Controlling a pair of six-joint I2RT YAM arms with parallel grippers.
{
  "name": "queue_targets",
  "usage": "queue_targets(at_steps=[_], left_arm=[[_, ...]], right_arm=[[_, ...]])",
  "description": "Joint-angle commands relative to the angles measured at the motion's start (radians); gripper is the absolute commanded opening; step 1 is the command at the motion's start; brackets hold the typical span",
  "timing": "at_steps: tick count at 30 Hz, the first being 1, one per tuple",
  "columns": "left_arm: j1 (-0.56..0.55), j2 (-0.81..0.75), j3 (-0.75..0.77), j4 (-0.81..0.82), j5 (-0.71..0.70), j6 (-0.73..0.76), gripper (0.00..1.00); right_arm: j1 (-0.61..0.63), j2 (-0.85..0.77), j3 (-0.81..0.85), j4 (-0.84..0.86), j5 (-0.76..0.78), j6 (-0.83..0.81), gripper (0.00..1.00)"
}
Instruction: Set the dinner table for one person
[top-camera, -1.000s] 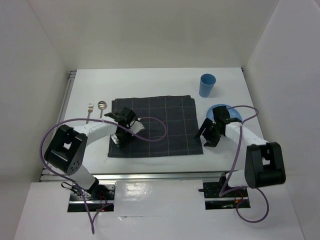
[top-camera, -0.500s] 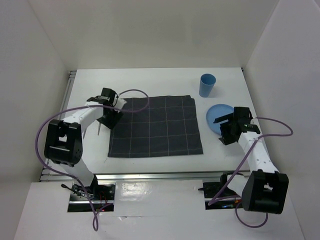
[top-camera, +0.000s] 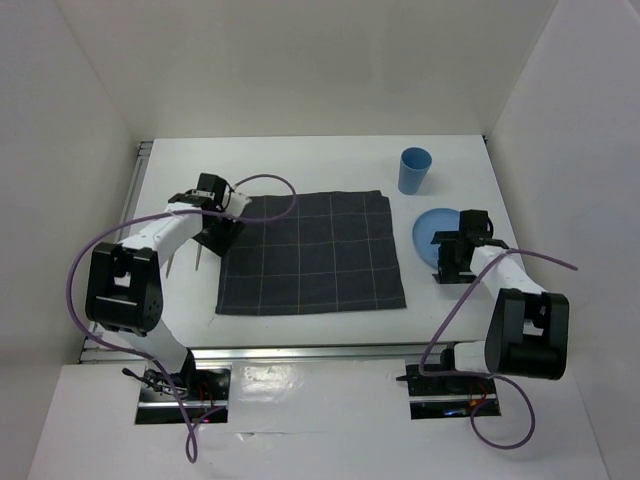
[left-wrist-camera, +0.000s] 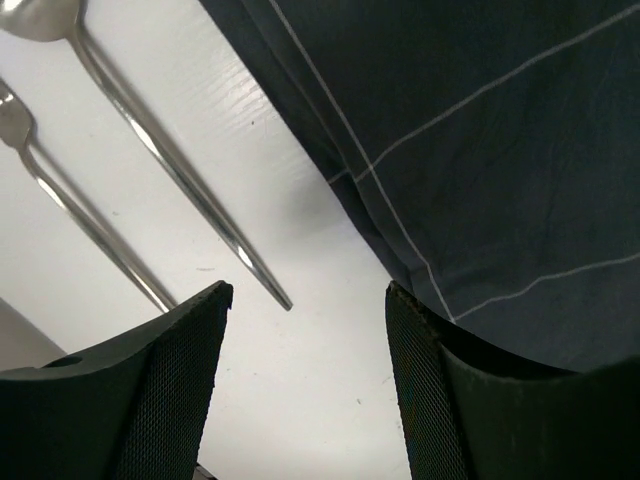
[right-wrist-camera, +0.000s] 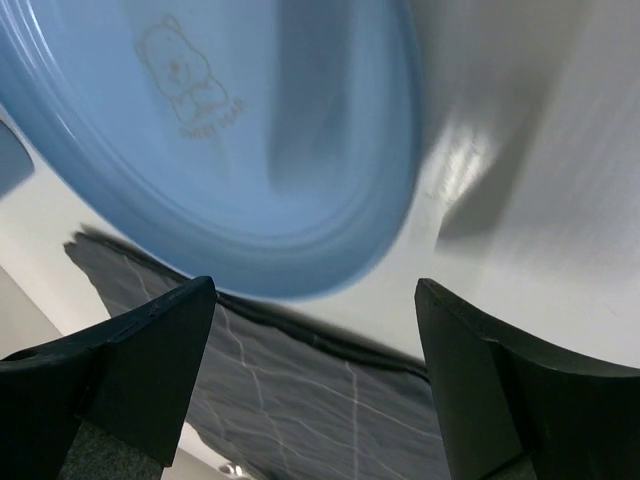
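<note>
The dinner table, a white tabletop (top-camera: 300, 160) with metal rails, is filling the overhead view and carrying everything else; its near edge is lying partly behind the two arm bases. A dark grey checked cloth (top-camera: 320, 255) is lying flat at its middle, with its far left corner hidden under the left arm. A blue plate (top-camera: 432, 228) is resting on the bare tabletop just to the right of the cloth, its near right part covered from above by the right arm. In the right wrist view the plate is showing a faint moulded bear with a line of lettering beneath, too small and blurred to read. A blue cup (top-camera: 414, 170) is standing upright beyond the plate, apart from it, bearing no visible marking. The right hand (right-wrist-camera: 310, 290) is hanging over the plate's near rim with its fingers spread and nothing between them; whether it is touching the plate cannot be told. The left hand (left-wrist-camera: 310, 295) is likewise spread and gripping nothing, one finger over the cloth's left edge and the other over bare tabletop. A spoon (left-wrist-camera: 180, 170) and a fork (left-wrist-camera: 80, 215) are lying side by side left of the cloth, their heads cut off by the frame edge in the left wrist view and largely hidden under the arm from above.
</note>
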Motion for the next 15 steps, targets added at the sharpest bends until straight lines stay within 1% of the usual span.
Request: queue_targets(at_steps=[1, 3, 7, 9, 11, 12, 15], left_arm=[[-0.001, -0.074, -0.027, 0.022, 0.005, 0.024, 0.71], [0.008, -0.074, -0.04, 0.022, 0.005, 0.024, 0.71], [0.028, -0.074, -0.031, 0.011, 0.017, 0.024, 0.71], [0.028, -0.074, -0.031, 0.002, 0.026, 0.024, 0.71], [0.028, -0.083, -0.021, 0.002, 0.026, 0.015, 0.71], [0.028, -0.083, -0.021, 0.002, 0.026, 0.015, 0.71], [0.028, -0.083, -0.021, 0.002, 0.026, 0.015, 0.71]], right_arm=[[-0.024, 0.05, -0.004, 0.122, 0.068, 0.041, 0.88], [-0.067, 0.087, -0.004, 0.107, 0.013, 0.065, 0.88], [-0.107, 0.149, -0.028, 0.128, -0.027, 0.111, 0.88], [-0.128, 0.164, -0.044, 0.156, -0.04, 0.136, 0.82], [-0.128, 0.175, -0.068, 0.175, -0.05, 0.136, 0.72], [-0.128, 0.175, -0.068, 0.176, -0.05, 0.125, 0.59], [-0.128, 0.175, -0.056, 0.148, -0.028, 0.102, 0.37]])
